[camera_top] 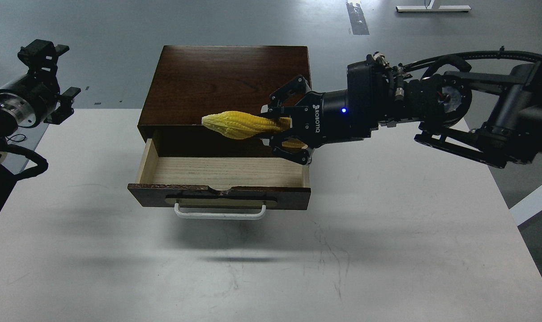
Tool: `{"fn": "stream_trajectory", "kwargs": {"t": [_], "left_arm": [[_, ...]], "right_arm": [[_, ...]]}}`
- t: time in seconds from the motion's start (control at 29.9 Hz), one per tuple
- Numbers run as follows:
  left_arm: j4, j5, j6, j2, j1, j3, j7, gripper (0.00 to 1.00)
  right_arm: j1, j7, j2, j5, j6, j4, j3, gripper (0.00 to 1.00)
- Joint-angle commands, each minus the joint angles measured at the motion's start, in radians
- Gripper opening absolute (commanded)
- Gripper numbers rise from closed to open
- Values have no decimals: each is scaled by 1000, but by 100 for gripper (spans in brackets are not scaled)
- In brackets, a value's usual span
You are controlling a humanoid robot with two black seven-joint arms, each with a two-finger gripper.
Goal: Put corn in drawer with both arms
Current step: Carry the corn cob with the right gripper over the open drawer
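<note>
Above the open drawer [221, 172], your right tool [283, 121] pinches the knobbly, tapered corn [239, 124]. Its pale wood floor lies bare. Your left tool [44, 51] hangs well apart, open and empty.

Cabinet [226, 85] at the tabletop's [387, 232] twelve o'clock edge, drawer [221, 172] drawn out toward six o'clock; corn [241, 124] above the drawer's rear, held at its three o'clock end by the right hand [283, 127]; left hand [51, 85] well apart at nine o'clock.
</note>
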Motion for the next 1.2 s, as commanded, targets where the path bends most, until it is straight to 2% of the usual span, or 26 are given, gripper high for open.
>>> {"fn": "stream_trajectory", "kwargs": {"t": [0.0, 0.33, 0.84, 1.0, 1.07, 1.1, 1.17], "left_arm": [[0, 0, 0, 8, 0, 0, -14, 99], [-1, 0, -1, 30, 2, 0, -24, 99], [-24, 0, -1, 59, 5, 2, -24, 99], [-24, 0, -1, 60, 5, 2, -24, 99], [-24, 0, -1, 60, 3, 2, -26, 99], [-24, 0, -1, 60, 3, 2, -26, 99], [-24, 0, -1, 60, 3, 2, -26, 99]], "right_arm": [[-9, 0, 24, 0, 29, -16, -2, 0], [-14, 0, 113, 5, 118, -79, 0, 0], [-28, 0, 130, 14, 147, -82, 0, 2], [-45, 0, 131, 23, 144, -83, 5, 53], [-52, 0, 133, 23, 144, -83, 9, 63], [-57, 0, 133, 23, 144, -83, 11, 71], [-57, 0, 133, 23, 144, -85, 11, 78]]}}
